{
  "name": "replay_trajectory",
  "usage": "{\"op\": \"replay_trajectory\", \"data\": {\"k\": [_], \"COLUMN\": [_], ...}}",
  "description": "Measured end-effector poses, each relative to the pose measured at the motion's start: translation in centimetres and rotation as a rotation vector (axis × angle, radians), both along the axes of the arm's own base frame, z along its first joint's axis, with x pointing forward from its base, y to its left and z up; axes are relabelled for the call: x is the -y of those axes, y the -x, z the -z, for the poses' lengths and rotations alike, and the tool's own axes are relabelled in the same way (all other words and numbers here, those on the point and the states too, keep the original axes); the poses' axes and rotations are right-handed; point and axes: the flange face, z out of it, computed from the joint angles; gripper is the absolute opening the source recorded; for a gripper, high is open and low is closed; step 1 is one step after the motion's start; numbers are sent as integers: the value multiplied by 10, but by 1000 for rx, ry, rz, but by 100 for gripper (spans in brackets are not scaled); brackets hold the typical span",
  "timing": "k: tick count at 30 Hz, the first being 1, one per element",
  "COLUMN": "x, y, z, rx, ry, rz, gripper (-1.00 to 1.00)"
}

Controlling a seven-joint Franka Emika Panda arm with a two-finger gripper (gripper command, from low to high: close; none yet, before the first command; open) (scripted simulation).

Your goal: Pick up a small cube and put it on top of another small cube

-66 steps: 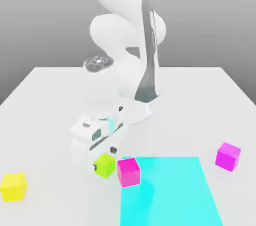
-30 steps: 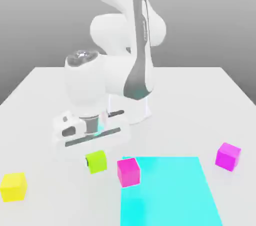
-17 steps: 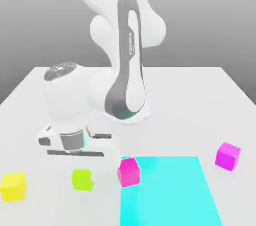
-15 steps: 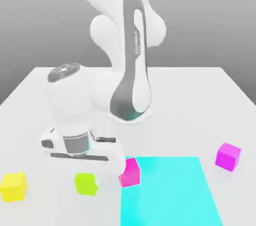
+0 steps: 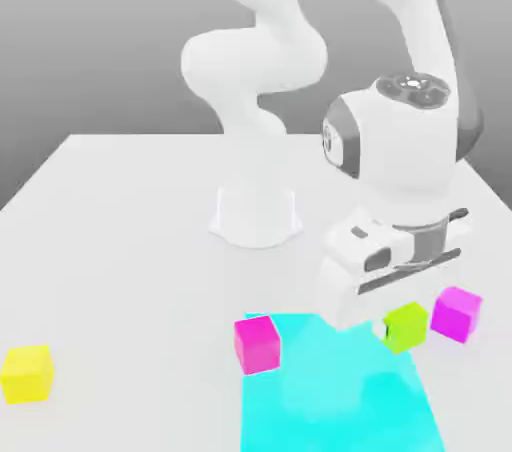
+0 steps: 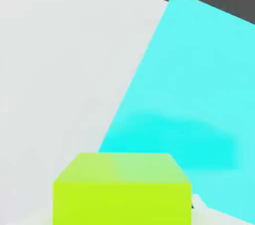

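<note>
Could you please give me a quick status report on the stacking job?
Pincer shut on lime-green cube, lifted off the table. Purplish-magenta cube just beside it on the exterior view's right, top bare. Hot-pink cube well clear.

We see a white table [image 5: 110, 220] extending to a grey backdrop. The arm's round white base [image 5: 255, 215] stands on it near the middle. A flat cyan rectangle [image 5: 330, 390] lies on the near part of the surface. A hot-pink cube [image 5: 257, 343] rests at the rectangle's corner on the exterior view's left. A yellow cube [image 5: 27, 373] sits well apart, far toward that same side. A purplish-magenta cube [image 5: 456, 313] rests on bare table just beyond the rectangle's opposite edge.
</note>
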Motion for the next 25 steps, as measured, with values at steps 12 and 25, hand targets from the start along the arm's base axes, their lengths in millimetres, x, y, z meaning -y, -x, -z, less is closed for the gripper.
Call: {"op": "replay_trajectory", "data": {"k": [12,25], "x": [-88,-86], "y": [92,91], "z": [16,24], "rx": [20,21], "ry": [56,57], "rz": [-479,-475], "gripper": [-100,100]}}
